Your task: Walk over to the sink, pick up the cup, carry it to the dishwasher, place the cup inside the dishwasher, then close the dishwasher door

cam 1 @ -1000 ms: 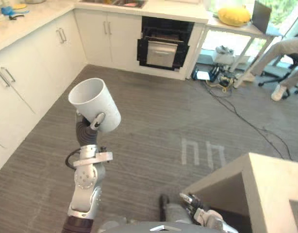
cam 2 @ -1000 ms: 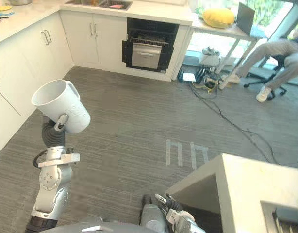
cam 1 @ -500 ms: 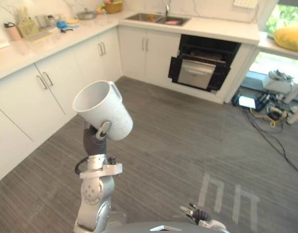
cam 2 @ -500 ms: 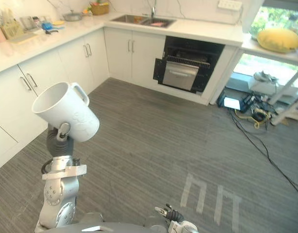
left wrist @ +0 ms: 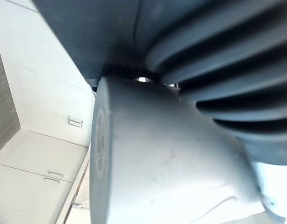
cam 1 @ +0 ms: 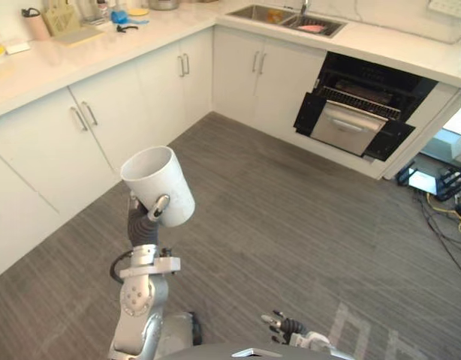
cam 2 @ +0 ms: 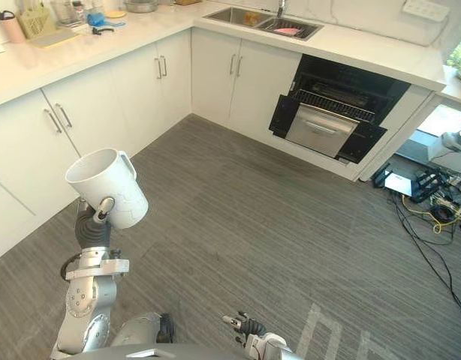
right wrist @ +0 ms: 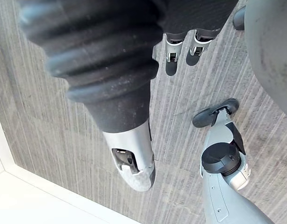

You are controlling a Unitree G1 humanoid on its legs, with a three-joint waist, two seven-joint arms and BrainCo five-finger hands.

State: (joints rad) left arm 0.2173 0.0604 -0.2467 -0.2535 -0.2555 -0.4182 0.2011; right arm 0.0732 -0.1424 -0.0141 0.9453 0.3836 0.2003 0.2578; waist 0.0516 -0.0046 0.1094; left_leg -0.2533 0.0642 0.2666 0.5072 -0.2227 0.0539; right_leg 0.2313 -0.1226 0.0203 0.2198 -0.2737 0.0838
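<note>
A white cup (cam 1: 158, 182) with a handle is held up in front of me, tilted, its mouth facing up and to the left. My left hand (cam 1: 159, 207) is shut on it from below, one finger lying across its side. In the left wrist view the cup (left wrist: 157, 177) sits close under the hand's dark cover. The dishwasher (cam 1: 356, 111) stands open under the counter at the back right, dark inside, its silver door hanging partly down. The sink (cam 1: 290, 16) is set in the counter to the left of it. My right hand (cam 1: 284, 325) hangs low over the floor, fingers (right wrist: 173, 55) relaxed, holding nothing.
White cabinets (cam 1: 103, 127) run along the left and back walls under a pale counter with small kitchen items (cam 1: 61, 16). Cables and a box (cam 2: 422, 191) lie on the floor at the right. Grey plank floor (cam 1: 290, 232) stretches between me and the dishwasher.
The camera has swung, so the cabinets and dishwasher now sit elsewhere in the picture and the pale table corner is out of sight. The cup stays raised in my left hand.
</note>
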